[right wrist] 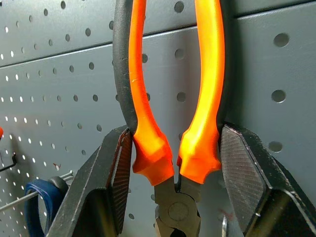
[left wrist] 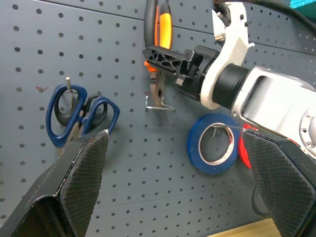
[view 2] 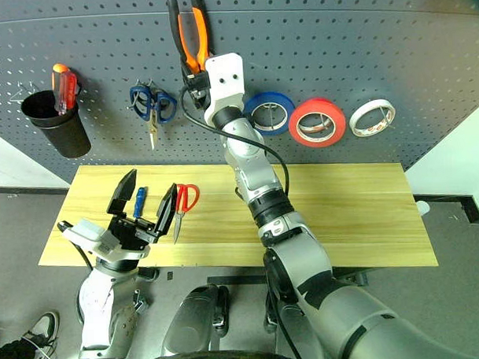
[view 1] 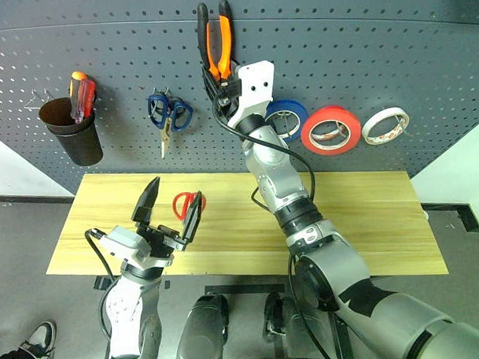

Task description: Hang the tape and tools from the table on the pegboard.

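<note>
Left eye view: right gripper [view 1: 219, 84] raised against the pegboard [view 1: 377, 49], fingers clamped on the pliers [view 1: 216, 40] near the pivot, orange-and-black handles pointing up, nose down. Right wrist view confirms it: both finger pads press the outer sides of the handles just above the joint. In the left wrist view the plier nose sits at a thin metal hook [left wrist: 159, 105]; cannot tell if it rests on it.

Left gripper [view 1: 167, 210] hovers over the near left part of the table [view 1: 367, 222], fingers spread wide, holding nothing.

On the table: red-handled scissors [view 2: 182, 205] lying flat, left of centre, blades toward the near edge. Just left of them, blue-handled screwdriver [view 2: 139, 202], partly hidden behind the left gripper's fingers.

On the pegboard, left to right: black cup [view 1: 71, 130] with a red-and-yellow-handled screwdriver [view 1: 81, 97] standing in it; blue-handled scissors [view 1: 169, 115] hanging on a hook; pliers in the right gripper; blue roll [view 1: 288, 117], partly behind the right arm; red tape [view 1: 331, 130] hanging just right of the blue roll, touching or overlapping it; whitish roll [view 1: 384, 125] further right, near the red tape.
</note>
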{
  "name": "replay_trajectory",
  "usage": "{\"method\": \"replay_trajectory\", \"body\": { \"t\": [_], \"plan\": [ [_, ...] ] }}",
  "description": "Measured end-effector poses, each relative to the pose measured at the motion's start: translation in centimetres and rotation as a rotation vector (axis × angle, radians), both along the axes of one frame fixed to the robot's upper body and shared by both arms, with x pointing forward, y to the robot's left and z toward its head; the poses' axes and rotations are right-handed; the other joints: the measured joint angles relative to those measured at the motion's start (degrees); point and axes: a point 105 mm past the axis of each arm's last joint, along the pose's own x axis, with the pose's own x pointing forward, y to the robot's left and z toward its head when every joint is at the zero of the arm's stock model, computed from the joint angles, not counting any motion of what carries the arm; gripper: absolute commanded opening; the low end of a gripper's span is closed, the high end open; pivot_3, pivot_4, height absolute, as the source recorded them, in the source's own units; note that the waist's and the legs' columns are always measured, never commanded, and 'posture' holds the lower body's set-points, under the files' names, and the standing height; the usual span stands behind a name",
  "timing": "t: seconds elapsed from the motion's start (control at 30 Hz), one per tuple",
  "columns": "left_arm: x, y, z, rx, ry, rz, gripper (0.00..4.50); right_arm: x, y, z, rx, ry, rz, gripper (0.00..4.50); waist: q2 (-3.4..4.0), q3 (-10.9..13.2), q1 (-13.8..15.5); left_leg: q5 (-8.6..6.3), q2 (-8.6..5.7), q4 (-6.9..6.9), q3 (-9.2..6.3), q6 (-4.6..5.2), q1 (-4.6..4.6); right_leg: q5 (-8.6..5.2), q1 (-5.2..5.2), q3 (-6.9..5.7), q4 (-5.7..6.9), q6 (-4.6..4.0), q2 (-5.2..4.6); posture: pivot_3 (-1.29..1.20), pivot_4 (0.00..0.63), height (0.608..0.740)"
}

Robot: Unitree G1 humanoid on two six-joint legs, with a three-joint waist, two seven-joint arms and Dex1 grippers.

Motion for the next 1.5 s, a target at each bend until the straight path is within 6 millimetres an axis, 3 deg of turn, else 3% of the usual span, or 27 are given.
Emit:
{"method": "replay_trajectory", "body": {
  "t": [0.47,0.73,0.97,1.2,1.5],
  "plan": [
    [-0.2,0.2,0.2,0.008,0.003,-0.008,4.50,0.1,-0.1,0.0,0.005,-0.006,-0.009,2.28,0.07,0.2,0.0,0.00,0.01,0.00,-0.03,0.00,0.00,-0.01,0.00,0.03,-0.01,0.00,-0.04,0.41,0.224,0.718],
    [-0.1,0.2,0.2,0.014,0.007,-0.013,4.50,-0.3,-0.9,-1.7,-0.001,0.027,-0.026,2.28,0.07,0.3,-0.1,-0.03,0.00,-0.05,-0.03,0.04,-0.07,-0.02,-0.05,0.04,-0.09,0.01,-0.05,0.40,0.224,0.718],
    [-0.1,0.2,0.2,0.014,0.008,-0.014,4.50,-0.4,-0.4,-1.9,-0.026,0.037,-0.020,2.28,0.09,0.3,-0.1,-0.03,0.02,-0.08,-0.03,0.04,-0.07,-0.04,-0.07,0.04,-0.10,0.00,-0.03,0.40,0.221,0.718],
    [0.0,0.1,0.4,0.014,0.001,-0.016,4.50,-0.7,-0.5,-1.1,-0.011,0.022,-0.011,4.47,0.08,0.3,-0.1,-0.03,0.02,-0.09,-0.03,0.04,-0.08,-0.04,-0.08,0.04,-0.11,0.01,-0.04,0.40,0.217,0.718],
    [0.0,0.1,0.4,0.013,-0.002,-0.018,4.50,-0.9,-0.4,-1.1,-0.022,0.020,-0.010,4.47,0.08,0.3,0.0,-0.03,0.02,-0.10,-0.03,0.04,-0.08,-0.05,-0.07,0.04,-0.12,0.01,-0.04,0.40,0.205,0.718]
  ]
}}
